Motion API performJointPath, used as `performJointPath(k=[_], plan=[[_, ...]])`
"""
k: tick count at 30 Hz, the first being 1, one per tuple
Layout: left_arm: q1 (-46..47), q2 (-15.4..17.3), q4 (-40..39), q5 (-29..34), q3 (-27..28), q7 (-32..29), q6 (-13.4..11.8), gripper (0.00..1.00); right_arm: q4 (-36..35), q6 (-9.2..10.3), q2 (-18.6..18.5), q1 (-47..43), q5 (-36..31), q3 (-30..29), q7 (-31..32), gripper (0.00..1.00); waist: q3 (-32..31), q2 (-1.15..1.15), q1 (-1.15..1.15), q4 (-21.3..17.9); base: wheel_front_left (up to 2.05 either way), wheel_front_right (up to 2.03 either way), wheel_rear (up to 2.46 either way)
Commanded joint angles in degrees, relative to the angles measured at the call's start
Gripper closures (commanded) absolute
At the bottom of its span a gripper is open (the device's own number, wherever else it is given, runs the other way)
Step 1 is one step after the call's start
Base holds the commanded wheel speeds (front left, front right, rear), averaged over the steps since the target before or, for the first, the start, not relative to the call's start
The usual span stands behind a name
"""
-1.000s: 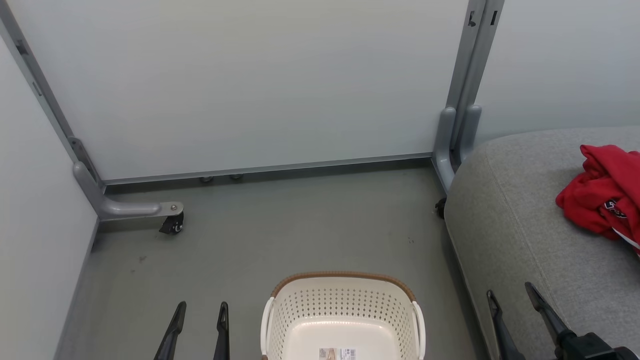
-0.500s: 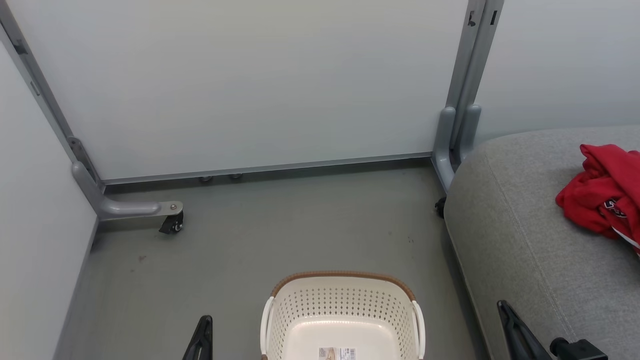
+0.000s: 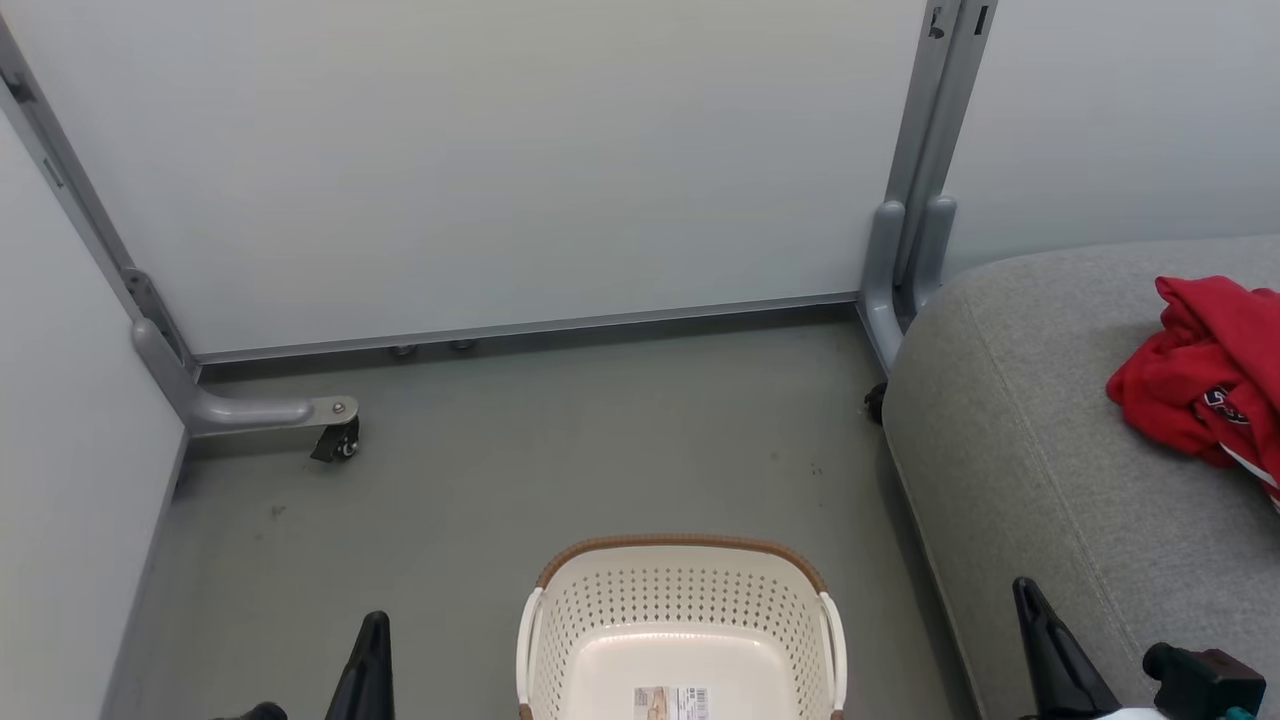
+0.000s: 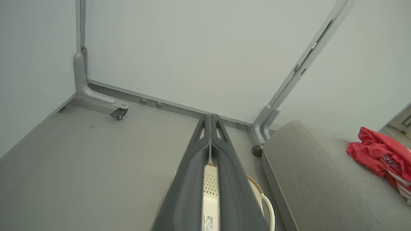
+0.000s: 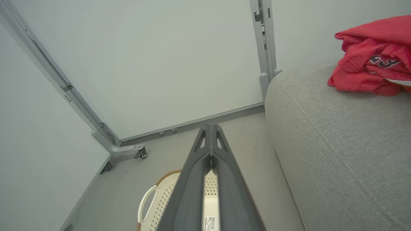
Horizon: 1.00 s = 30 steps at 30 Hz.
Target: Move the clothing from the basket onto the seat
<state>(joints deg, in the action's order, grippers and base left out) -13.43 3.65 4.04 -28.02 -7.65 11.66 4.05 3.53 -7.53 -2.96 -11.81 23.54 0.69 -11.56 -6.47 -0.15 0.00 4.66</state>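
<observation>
Where pale panels [image 3: 500, 150] enclose grey floor [image 3: 560, 430], the basket [image 3: 680, 600] sits.

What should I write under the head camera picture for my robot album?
The basket sits bare on the floor; red clothing lies heaped on the grey seat.

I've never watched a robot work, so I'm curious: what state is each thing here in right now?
clothing: crumpled in a heap, lying on the seat.
basket: upright on the floor, no clothing in the part shown.
seat: bears the clothing.
left gripper: shut, holding nothing.
right gripper: shut, holding nothing.
</observation>
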Motion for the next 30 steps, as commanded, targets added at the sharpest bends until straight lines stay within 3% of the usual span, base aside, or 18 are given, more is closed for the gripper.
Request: performJointPath(k=[1, 30], plan=[[2.28, 0.5, -0.36, -2.66, 0.47, -0.36, 0.38, 1.0, -0.33, 0.01, -0.59, 1.93, 2.9, -0.28, 0.45, 1.0, 0.11, 0.02, 0.0, -0.09, 0.0, 0.0, 0.0], [9.0, 1.4, 3.43, -27.26, 3.87, -5.61, 1.61, 1.0, 3.58, 0.03, -1.42, 8.04, 28.77, -1.49, 5.93, 1.0, 1.87, 0.05, 0.0, -1.31, 0.0, 0.0, 0.0]])
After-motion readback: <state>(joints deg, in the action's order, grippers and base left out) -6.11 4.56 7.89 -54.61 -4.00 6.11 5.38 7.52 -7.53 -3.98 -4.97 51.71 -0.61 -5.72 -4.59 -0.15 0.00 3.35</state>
